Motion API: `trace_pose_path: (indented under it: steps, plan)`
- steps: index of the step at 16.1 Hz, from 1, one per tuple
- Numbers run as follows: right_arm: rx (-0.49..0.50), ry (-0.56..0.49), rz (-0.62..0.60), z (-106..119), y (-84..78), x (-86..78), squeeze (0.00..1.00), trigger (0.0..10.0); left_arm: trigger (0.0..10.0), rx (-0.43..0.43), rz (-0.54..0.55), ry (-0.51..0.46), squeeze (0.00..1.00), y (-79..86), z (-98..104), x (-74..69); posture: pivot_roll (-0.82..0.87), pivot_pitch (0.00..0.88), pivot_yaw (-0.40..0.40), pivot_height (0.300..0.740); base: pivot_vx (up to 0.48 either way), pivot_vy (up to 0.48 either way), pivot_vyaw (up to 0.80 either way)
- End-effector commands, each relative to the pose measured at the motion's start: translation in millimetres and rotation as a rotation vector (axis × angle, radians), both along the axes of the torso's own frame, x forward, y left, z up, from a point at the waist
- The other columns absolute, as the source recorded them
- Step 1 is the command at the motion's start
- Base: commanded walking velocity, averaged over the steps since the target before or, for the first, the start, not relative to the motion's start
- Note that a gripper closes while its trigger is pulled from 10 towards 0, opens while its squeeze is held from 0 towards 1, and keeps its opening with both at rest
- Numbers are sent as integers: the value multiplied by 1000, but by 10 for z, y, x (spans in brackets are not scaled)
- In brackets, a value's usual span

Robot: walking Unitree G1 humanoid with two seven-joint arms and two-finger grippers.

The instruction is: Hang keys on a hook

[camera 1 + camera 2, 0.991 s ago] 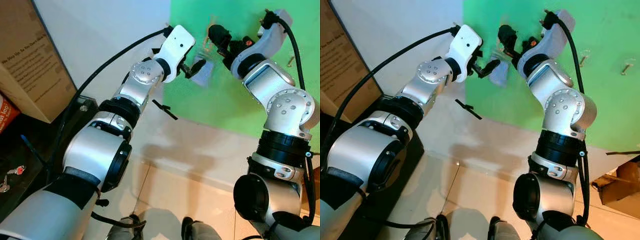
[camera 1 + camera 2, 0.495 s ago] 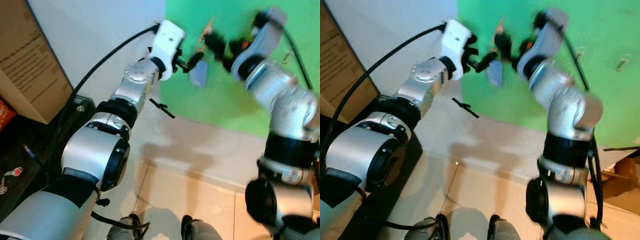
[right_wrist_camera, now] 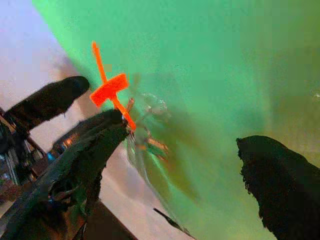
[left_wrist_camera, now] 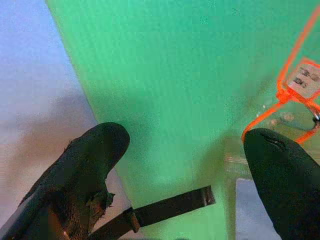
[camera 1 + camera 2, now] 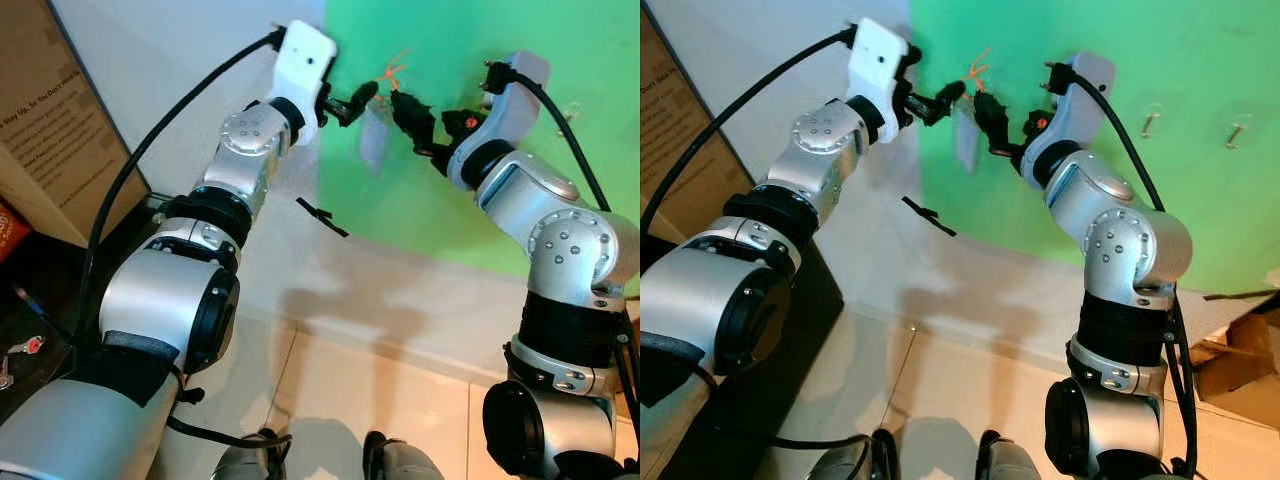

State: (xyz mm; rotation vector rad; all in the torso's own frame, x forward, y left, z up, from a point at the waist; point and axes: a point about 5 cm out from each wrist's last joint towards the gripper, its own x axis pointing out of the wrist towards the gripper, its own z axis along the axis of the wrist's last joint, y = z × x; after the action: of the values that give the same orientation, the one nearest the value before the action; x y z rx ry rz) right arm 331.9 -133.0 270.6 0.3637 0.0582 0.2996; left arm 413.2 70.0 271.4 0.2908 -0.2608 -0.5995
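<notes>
An orange key tag (image 5: 392, 72) on an orange loop sits against the green wall panel (image 5: 470, 40), just above a clear pouch. In the right wrist view the orange key tag (image 3: 110, 87) touches the tip of one black finger (image 3: 90, 145), and small metal pieces (image 3: 150, 142) dangle below it by the clear pouch (image 3: 150, 106). My right gripper (image 5: 410, 110) is open, its jaws wide apart. My left gripper (image 5: 350, 100) is open too, beside the clear pouch, with nothing between its jaws.
Clear hooks (image 5: 1148, 122) (image 5: 1235, 132) are stuck farther right on the green panel. A strip of black tape (image 5: 322, 217) hangs off the white wall. At the left stand a cardboard box (image 5: 60, 130) and a dark table with red-tagged keys (image 5: 28, 345).
My left arm has risen, my right arm has dropped, and both have shifted left along the wall. The orange tag now shows clearly at the right gripper's fingertip, above the clear pouch.
</notes>
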Motion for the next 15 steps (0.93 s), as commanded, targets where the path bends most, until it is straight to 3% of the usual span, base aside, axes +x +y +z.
trace_pose_path:
  steps: [1,4,7,11,15]
  plan:
    - [20,-47,45,114,58,-50,0,10000,10000,13,28,-24,0,15,38,6,-230,86,19,740,0,0,0]
    - [30,-41,60,110,109,-53,0,10000,10000,23,23,-51,0,-61,42,-11,-229,84,16,740,0,0,0]
    - [40,-30,62,94,129,-55,0,10000,10000,-21,-7,-69,0,-181,62,-43,-230,82,12,740,0,0,0]
    - [102,6,35,94,111,-17,0,10000,10000,63,17,-95,0,-275,25,-54,-239,83,20,740,0,0,0]
    - [200,-4,34,177,88,4,0,10000,10000,107,51,-94,0,-218,-46,-40,-240,90,23,740,0,0,0]
